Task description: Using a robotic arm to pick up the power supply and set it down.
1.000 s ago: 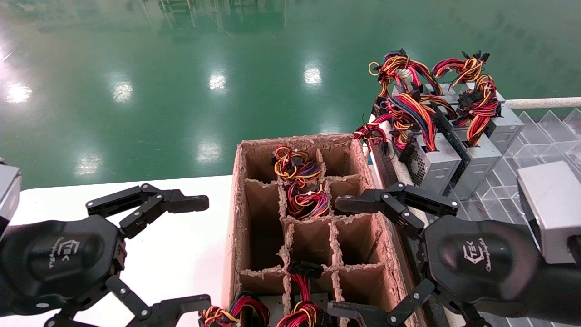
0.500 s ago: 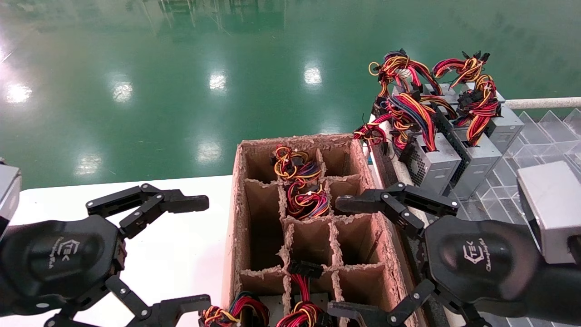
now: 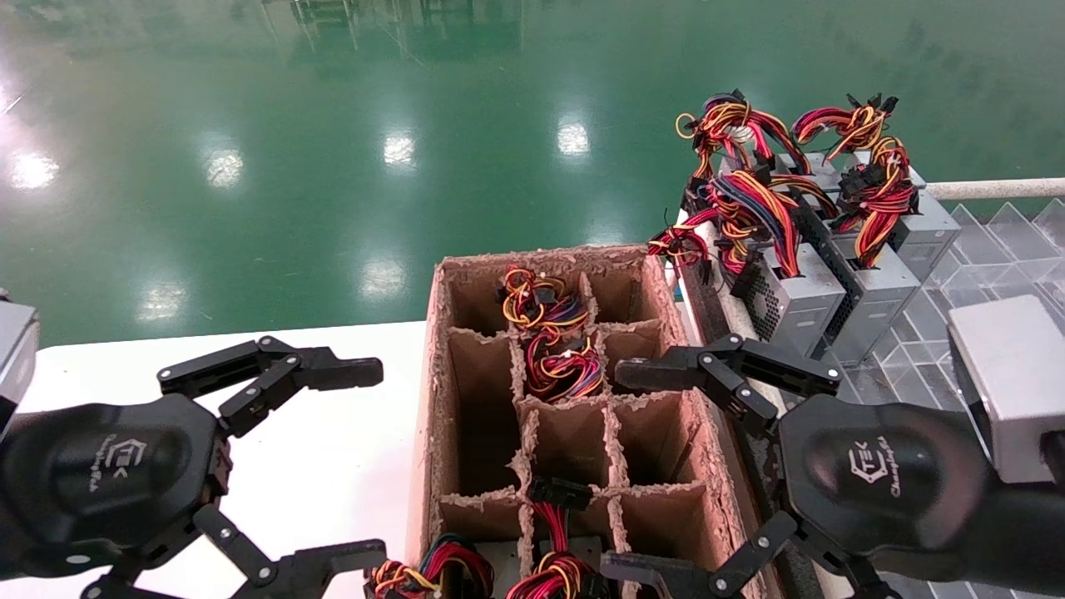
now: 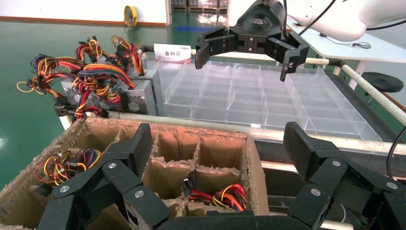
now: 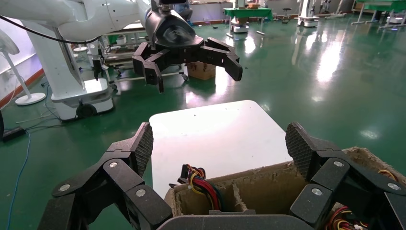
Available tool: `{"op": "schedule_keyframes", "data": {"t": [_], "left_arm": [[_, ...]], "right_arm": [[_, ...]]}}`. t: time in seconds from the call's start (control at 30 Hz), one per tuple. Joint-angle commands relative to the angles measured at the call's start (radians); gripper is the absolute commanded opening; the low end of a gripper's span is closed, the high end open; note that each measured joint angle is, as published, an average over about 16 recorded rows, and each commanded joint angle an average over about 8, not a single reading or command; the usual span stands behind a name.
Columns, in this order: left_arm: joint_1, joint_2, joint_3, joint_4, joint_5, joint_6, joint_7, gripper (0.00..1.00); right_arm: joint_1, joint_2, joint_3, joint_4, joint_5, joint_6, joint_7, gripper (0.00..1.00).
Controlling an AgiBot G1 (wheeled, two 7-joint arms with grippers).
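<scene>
Several silver-grey units stand at the back right. The power supply (image 3: 875,304) is the one with a black mesh side and a red, orange and yellow wire bundle (image 3: 874,200) with black plugs. My right gripper (image 3: 626,470) hangs open and empty over the right edge of the cardboard box (image 3: 428,416), well short of the units. Its own wrist view shows the same gripper (image 5: 221,143) spread wide above the box. My left gripper (image 3: 366,462) is open and empty over the white table (image 3: 333,466), left of the box; it also shows in its wrist view (image 4: 220,143).
The divided cardboard box holds more wire bundles (image 3: 553,341) in its middle and near cells. A similar grey unit (image 3: 799,308) with a bundle that includes blue wires stands beside the power supply. A clear compartment tray (image 4: 268,96) lies to the right. Green floor lies beyond the table.
</scene>
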Motion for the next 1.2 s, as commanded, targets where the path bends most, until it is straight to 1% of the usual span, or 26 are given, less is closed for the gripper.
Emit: {"op": "schedule_keyframes", "data": {"t": [0.03,1.2], "left_arm": [[0.000,0.000,0.000,0.000,0.000,0.000,0.000,1.00],[0.000,0.000,0.000,0.000,0.000,0.000,0.000,1.00]], "right_arm": [[0.000,0.000,0.000,0.000,0.000,0.000,0.000,1.00],[0.000,0.000,0.000,0.000,0.000,0.000,0.000,1.00]]}}
